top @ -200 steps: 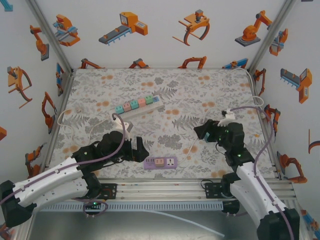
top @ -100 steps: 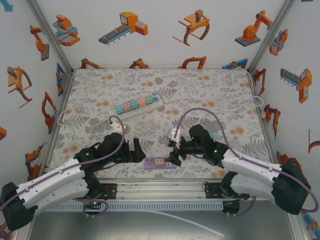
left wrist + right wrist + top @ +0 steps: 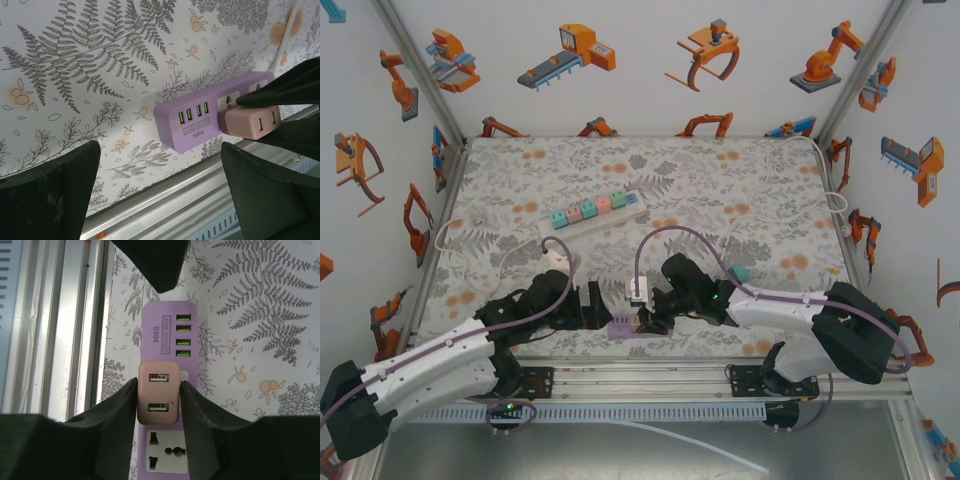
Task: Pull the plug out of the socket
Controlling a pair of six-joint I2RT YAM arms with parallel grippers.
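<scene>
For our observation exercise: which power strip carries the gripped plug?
The purple strip at the near edge, its pink plug in the right gripper; the white strip lies farther back.

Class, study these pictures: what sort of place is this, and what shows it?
Probably a robot test cell in a lab: aluminium frame posts, walls printed with robot cartoons, and two arms bolted to a rail, the right end effector clamping a pink plug.

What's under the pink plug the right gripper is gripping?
The purple socket strip: the pink plug sits on it, a sliver of white outlet face showing beside it. The right gripper is shut on the plug. Prongs are covered.
</scene>
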